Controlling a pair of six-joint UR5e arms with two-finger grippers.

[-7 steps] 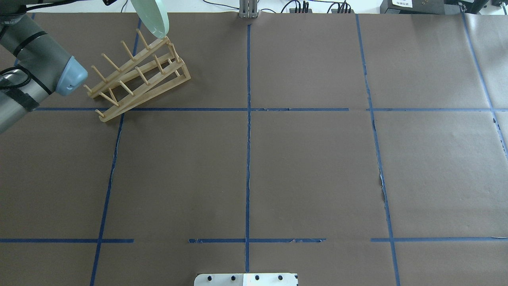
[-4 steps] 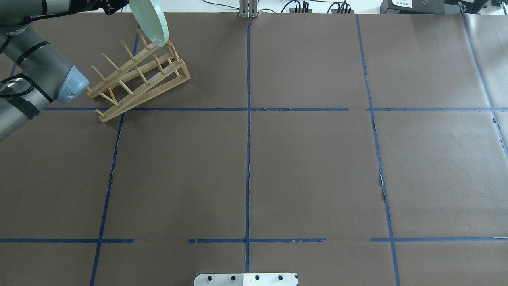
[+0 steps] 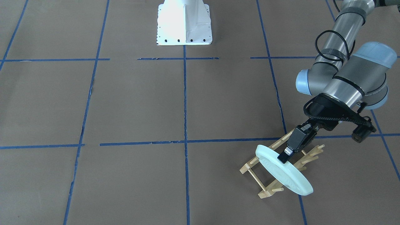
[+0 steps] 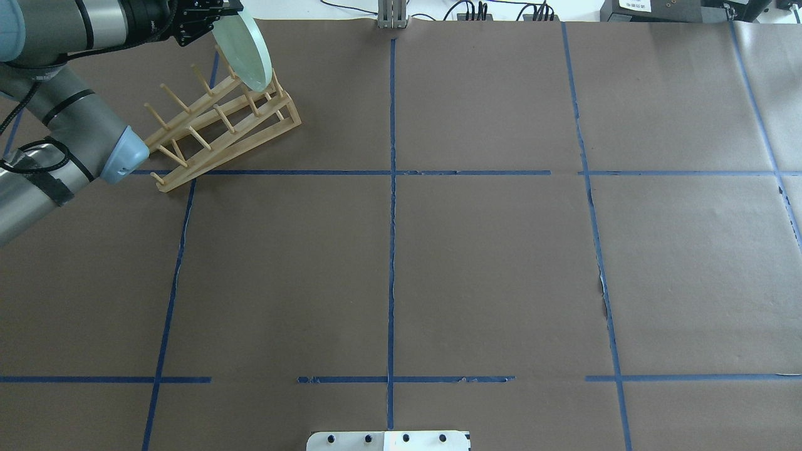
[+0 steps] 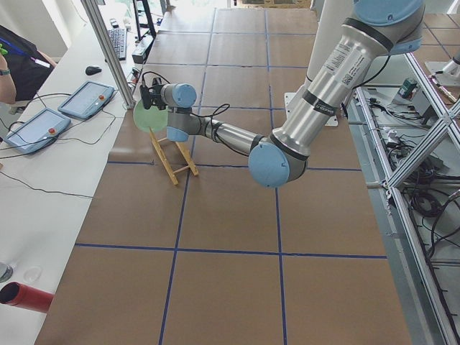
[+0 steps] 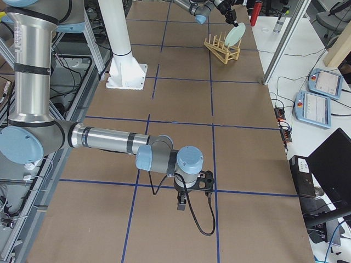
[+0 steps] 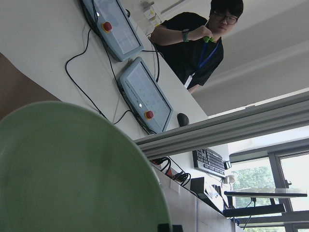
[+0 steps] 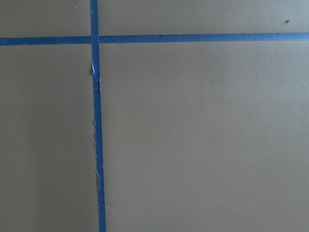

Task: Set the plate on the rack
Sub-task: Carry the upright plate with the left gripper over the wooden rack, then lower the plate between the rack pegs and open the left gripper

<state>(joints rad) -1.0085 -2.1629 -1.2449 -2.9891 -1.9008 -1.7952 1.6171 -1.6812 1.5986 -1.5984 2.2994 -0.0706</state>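
Observation:
The pale mint-green plate (image 4: 245, 49) is held tilted on edge over the far end of the light-wood rack (image 4: 220, 127). Its lower rim is among the end pegs; I cannot tell whether it touches them. My left gripper (image 3: 285, 155) is shut on the plate's upper rim (image 3: 282, 173). The rack (image 3: 264, 193) stands on the brown paper. The plate fills the lower left of the left wrist view (image 7: 72, 179). My right gripper (image 6: 189, 189) hangs low over bare paper far from the rack; I cannot tell if it is open or shut.
Blue tape lines (image 4: 392, 188) divide the brown paper into squares. The robot's white base (image 3: 184, 23) is mid-table on the robot's side. Beyond the far edge are an aluminium post (image 4: 392, 15), cables, teach pendants (image 7: 145, 94) and an operator (image 7: 198, 43).
My left arm has come down over the rack. The plate has moved down and slightly right, from above the end pegs to in among them.

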